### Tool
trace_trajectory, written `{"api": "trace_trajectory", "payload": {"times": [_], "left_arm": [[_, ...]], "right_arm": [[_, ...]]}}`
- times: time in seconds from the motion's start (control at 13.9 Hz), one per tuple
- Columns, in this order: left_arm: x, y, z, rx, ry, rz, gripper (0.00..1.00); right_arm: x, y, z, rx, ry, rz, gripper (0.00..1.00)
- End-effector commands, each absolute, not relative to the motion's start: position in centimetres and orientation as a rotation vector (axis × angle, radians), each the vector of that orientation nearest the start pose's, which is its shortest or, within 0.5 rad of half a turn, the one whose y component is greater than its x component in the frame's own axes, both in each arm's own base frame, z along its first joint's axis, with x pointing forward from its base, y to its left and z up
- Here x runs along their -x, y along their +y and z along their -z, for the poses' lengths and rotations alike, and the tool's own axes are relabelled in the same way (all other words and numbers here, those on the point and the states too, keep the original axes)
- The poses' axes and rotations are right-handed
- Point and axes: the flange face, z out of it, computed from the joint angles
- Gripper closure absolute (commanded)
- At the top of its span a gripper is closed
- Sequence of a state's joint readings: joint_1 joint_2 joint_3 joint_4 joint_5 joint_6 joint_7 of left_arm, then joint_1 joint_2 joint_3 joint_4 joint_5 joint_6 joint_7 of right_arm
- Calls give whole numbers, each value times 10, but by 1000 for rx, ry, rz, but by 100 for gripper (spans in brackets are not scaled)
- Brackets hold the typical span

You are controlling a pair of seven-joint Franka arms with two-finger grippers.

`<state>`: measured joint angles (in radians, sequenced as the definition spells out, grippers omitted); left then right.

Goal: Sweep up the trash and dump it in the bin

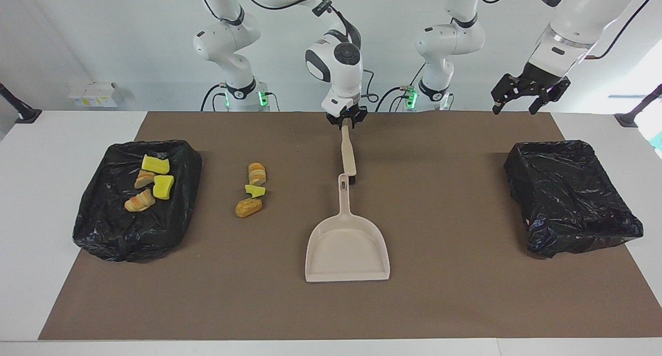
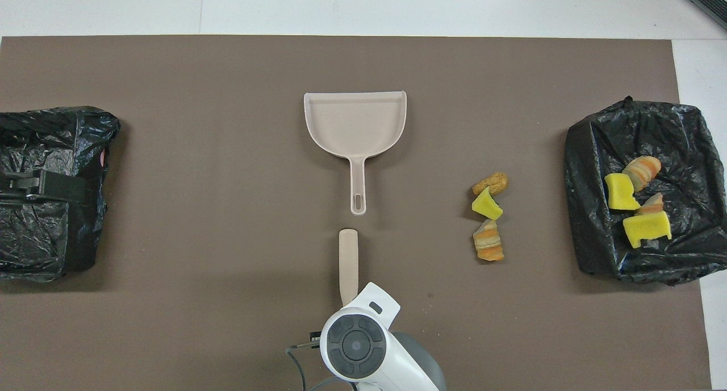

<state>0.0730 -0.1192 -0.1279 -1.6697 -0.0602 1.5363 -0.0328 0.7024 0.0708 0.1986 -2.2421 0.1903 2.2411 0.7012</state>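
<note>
A beige brush (image 1: 347, 153) lies on the brown mat, its black bristles by the handle of the beige dustpan (image 1: 346, 247). My right gripper (image 1: 345, 122) is down at the brush's handle end nearest the robots, closing on it. In the overhead view the right wrist covers that end of the brush (image 2: 348, 259); the dustpan (image 2: 355, 124) lies farther from the robots. Three pieces of trash (image 1: 251, 190) sit on the mat toward the right arm's end. My left gripper (image 1: 522, 94) hangs open, high over the mat's edge near the left arm's end.
A black-lined bin (image 1: 119, 237) at the right arm's end holds several yellow and orange pieces (image 1: 150, 182). Another black-lined bin (image 1: 569, 201) stands at the left arm's end. White table (image 1: 31, 216) borders the mat.
</note>
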Motion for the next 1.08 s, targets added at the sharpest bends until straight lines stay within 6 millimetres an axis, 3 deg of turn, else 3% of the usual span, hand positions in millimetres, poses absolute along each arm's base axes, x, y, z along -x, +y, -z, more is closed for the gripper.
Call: {"api": "trace_trajectory", "payload": {"times": [0.0,0.07,0.14,0.29,0.5,0.72,0.86,1.01], "left_arm": [[-509,-39,-639,3191,35,-25,0],[-509,-40,-639,3191,35,-20,0],[-509,-40,-639,3191,35,-22,0],[-508,-39,-639,3191,31,-35,0],[-511,-46,-639,3192,44,-6,0],[-522,-56,-643,3193,86,137,0],[-529,-78,-637,3194,140,163,0],[-537,-118,-621,3195,252,159,0]], "right_arm": [[-321,415,-333,3077,-97,-306,59],[-321,413,-334,3081,-97,-315,59],[-320,413,-335,3084,-99,-321,67],[-320,413,-336,3085,-81,-325,99],[-329,397,-362,3097,-25,-353,100],[-340,359,-411,3132,32,-429,100],[-350,334,-428,3158,96,-477,100],[-358,314,-431,3265,128,-482,100]]}}
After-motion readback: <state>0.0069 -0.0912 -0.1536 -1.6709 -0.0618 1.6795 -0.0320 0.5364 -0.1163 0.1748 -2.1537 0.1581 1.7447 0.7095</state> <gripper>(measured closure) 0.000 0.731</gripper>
